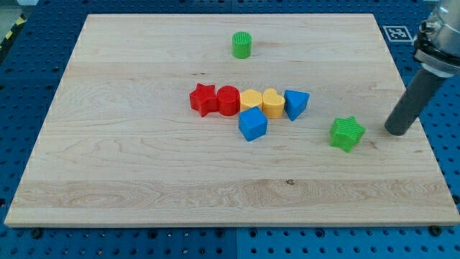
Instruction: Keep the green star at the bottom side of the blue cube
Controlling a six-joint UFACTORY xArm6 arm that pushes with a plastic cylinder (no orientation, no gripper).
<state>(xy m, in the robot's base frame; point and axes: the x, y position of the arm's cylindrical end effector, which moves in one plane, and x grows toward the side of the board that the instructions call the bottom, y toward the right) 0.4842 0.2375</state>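
Pale wooden surface (144, 180) on a blue pegboard base. My tip (394, 132) sits just to the view's right of the green plastic star (348, 133), a small gap between them, touching nothing; no fingers here, just a rod. The star lies flat, with no clear long axis. The blue plastic cube (252, 124) is well off to the view's left, under a touching row: red star (204, 98), red cylinder (228, 100), two yellow blocks (262, 101), blue wedge-like block (295, 103). A green cylinder (241, 44) stands alone toward the view's top.

No readable words, brands or numbers anywhere. Only sign: a black-and-white square-pattern marker (395, 32), like a fiducial tag, lying on the blue surface just past the far right corner of the wooden board (144, 180). Yellow-and-black hazard striping (10, 34) at the far left edge.
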